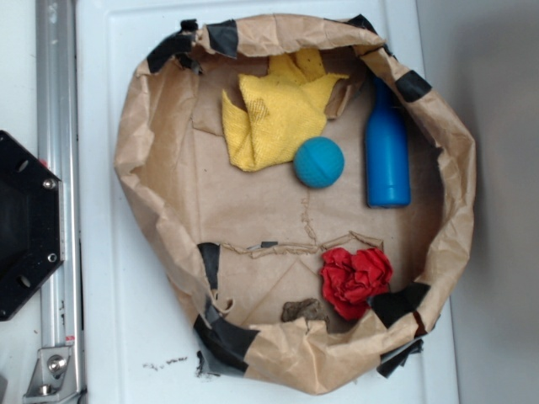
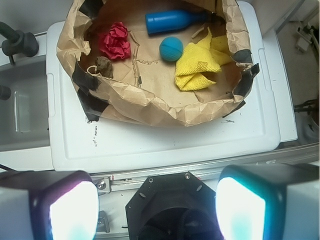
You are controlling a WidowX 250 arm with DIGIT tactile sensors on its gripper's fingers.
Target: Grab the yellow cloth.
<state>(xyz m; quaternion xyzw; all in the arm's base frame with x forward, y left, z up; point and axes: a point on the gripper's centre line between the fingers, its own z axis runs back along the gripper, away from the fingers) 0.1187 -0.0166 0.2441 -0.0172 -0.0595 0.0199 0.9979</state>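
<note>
Well beyond the claw (image 2: 157,207) — yellow cloth (image 2: 198,64), inside paper bag (image 2: 150,102).

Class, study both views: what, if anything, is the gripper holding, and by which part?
Nothing is held. The gripper is open and empty, well back from the paper basket. The yellow cloth lies untouched inside it beside the teal ball.
</note>
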